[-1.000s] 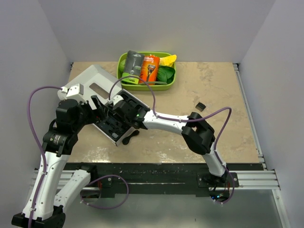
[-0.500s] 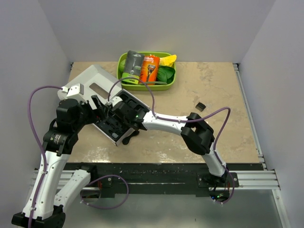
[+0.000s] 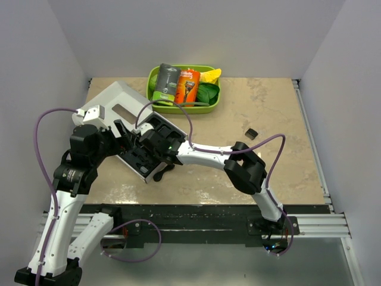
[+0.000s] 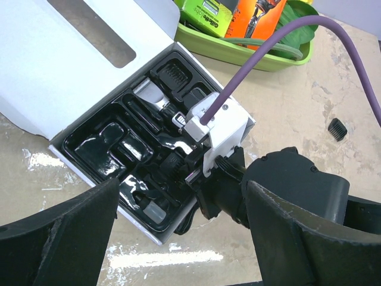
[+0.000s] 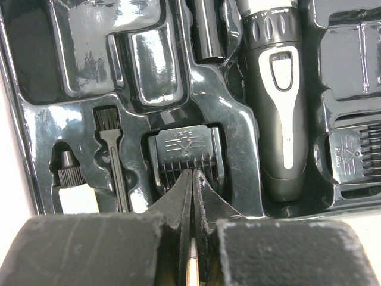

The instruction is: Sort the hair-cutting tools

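The left gripper [image 4: 184, 229] hangs spread wide above the black moulded plastic tray [image 5: 149, 65]. The right gripper [image 5: 193, 179], fingers pressed together, meets a small black guide comb [image 5: 186, 149] seated there. The slim black electric clipper [image 5: 280, 119] lies just right of it. A small black ribbed piece [image 3: 252, 132] sits on the beige table [image 3: 286, 161], far right.

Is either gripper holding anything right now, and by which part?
Nothing is held. The right gripper is shut, tips at the guide comb in the tray; the left gripper is open and empty.
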